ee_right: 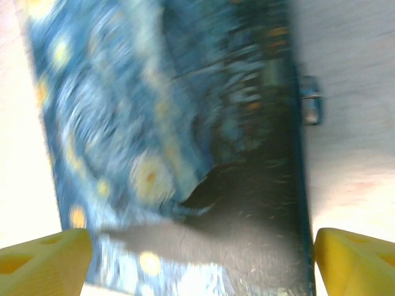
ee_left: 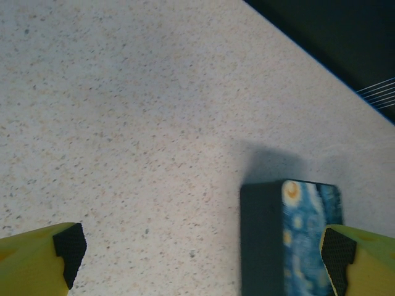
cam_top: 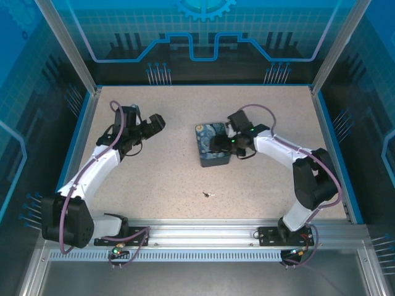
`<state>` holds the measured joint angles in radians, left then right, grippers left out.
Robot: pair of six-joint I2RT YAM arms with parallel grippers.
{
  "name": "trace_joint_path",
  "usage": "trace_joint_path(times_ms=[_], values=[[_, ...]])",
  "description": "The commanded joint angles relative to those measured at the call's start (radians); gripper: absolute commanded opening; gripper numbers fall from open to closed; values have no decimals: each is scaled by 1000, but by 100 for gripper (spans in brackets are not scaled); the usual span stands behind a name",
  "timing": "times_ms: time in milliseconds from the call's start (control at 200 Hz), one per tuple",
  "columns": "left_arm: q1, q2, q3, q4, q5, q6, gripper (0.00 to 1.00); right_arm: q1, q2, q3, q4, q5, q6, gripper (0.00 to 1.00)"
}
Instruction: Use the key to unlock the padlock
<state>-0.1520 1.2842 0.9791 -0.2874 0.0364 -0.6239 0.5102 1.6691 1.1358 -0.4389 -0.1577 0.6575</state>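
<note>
On the desk, seen from the top, the box sits near the middle. The key lies flat at 6 o'clock from the box, well apart from it, and nothing touches it. The left end effector hangs at 9 o'clock from the box. The right end effector is over the box and comes in from 3 o'clock. I think the job has hardly begun: the key is not picked up and the lock is not opened yet.

From the left wrist, the left end effector has its fingers wide apart with nothing in them. The box is at 5 o'clock.

From the right wrist, the right end effector is wide apart too, low over the box. A small silver bit at 2 o'clock, on the box's side, looks like the padlock, but it is blurry.

The desk is pale and speckled. Blue walls with bright lines stand around it, with metal posts at the corners.
</note>
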Motion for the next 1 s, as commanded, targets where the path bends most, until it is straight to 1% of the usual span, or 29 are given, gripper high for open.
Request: trace_joint_path(times_ms=[0,80,260,390,510,650,805,900,995], values=[[-4,26,59,-16,54,-31,99,81,-17,-40,180,-151,100,94],[-6,47,77,-19,73,-43,99,100,-46,-48,217,-134,123,95],[-9,58,72,-12,90,-48,99,91,-102,-6,104,-64,61,96],[-11,69,52,13,103,-75,99,61,-111,61,8,-19,2,97],[-12,82,37,25,110,-100,99,9,-79,132,-50,4,-48,98],[-14,117,47,28,115,-106,99,-69,33,261,-87,-40,-83,98],[-16,223,138,15,131,-92,99,-134,170,394,-118,-91,-92,97],[-24,308,226,-2,141,-78,99,-163,212,410,-94,-130,-70,97],[-35,405,318,-16,160,-64,99,-187,221,397,-63,-153,-50,96]])
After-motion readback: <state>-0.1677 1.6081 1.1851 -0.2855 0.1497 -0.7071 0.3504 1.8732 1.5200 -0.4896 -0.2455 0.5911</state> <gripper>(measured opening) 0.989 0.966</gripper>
